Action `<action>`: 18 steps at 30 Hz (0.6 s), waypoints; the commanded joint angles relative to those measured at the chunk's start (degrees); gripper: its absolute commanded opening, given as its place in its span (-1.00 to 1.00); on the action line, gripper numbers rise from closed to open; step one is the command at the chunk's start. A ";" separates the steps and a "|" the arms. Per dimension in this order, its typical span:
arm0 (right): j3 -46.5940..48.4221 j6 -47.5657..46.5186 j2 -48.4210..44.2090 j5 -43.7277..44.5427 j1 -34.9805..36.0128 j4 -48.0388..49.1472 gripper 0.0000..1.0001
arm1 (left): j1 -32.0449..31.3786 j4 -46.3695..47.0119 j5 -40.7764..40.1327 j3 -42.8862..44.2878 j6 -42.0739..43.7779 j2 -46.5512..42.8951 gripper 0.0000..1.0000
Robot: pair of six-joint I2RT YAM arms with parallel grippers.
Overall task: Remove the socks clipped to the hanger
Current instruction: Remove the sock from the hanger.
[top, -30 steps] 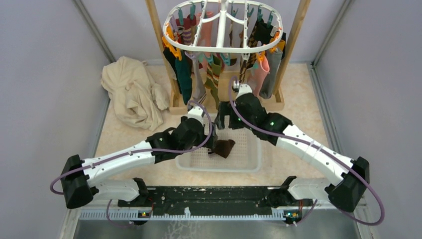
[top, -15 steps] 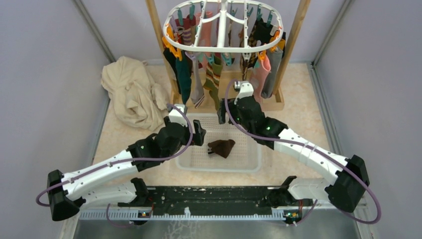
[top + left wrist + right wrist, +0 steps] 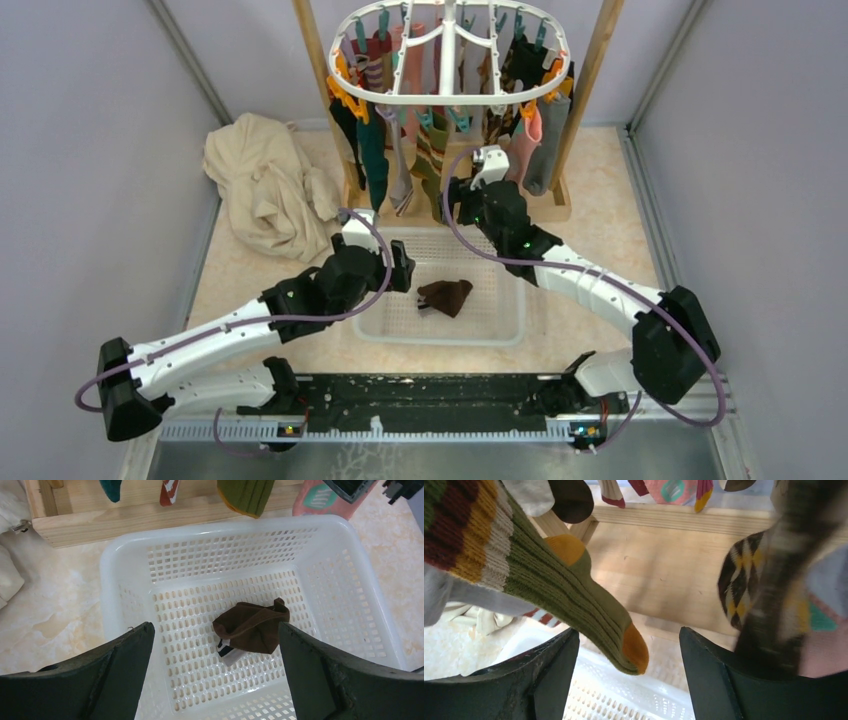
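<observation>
The white oval hanger (image 3: 447, 98) hangs in a wooden frame, with several socks (image 3: 372, 150) clipped under it. My right gripper (image 3: 456, 200) reaches up beneath them and is open. The orange toe of an olive striped sock (image 3: 569, 590) hangs between its jaws (image 3: 629, 632) without touching either one. A blurred argyle sock (image 3: 744, 580) hangs just right of the right finger. My left gripper (image 3: 400, 268) is wide open over the left side of the basket and holds nothing (image 3: 215, 627). One brown sock (image 3: 255, 625) lies loose in the basket.
The white mesh basket (image 3: 500, 325) sits on the table in front of the wooden frame's base (image 3: 150, 515). The frame's posts (image 3: 590, 70) flank the hanger. A cream cloth pile (image 3: 265, 185) lies at the back left. Grey walls close in both sides.
My right arm has moved forward from above the basket to the hanging socks. My left arm shifted a little to the left over the basket and is still moving slowly.
</observation>
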 commanded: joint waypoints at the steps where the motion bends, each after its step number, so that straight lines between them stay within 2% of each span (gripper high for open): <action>1: 0.00 -0.37 2.13 -5.54 -1.21 8.79 0.47 | 0.14 1.79 1.48 0.54 -0.27 1.29 0.98; 18: -0.93 3.62 9.76 -11.74 -1.18 15.53 0.28 | 0.16 1.75 3.16 2.05 0.06 3.54 0.98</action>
